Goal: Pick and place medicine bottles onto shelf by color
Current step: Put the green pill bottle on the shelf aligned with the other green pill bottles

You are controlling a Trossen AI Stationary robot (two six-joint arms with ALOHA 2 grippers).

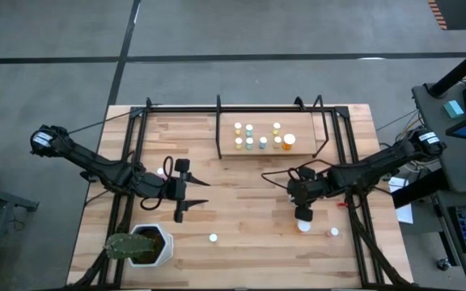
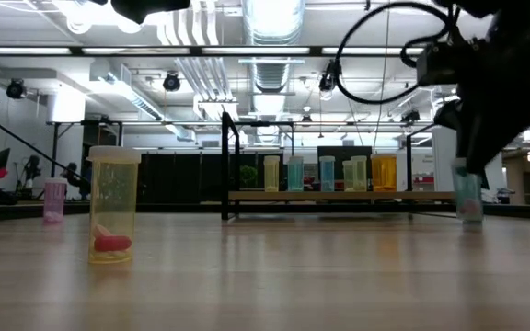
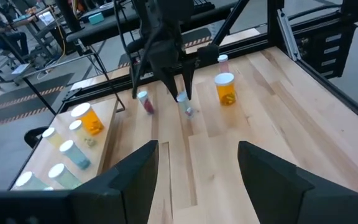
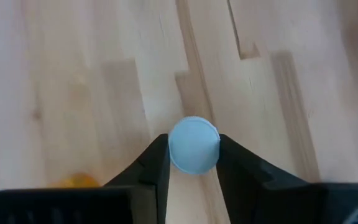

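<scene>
The right gripper [image 4: 193,163] points straight down over a teal bottle [image 4: 193,144] lifted just off the table [image 1: 241,202], its 2 fingers closed against either side of the pale cap, so the bottle's long axis runs in line with the gripper. Beyond it, the shelf [image 1: 302,129] (already holding 8 bottles) lies toward the table's far edge. The left gripper [image 1: 188,191] waits open, well apart from both.
</scene>
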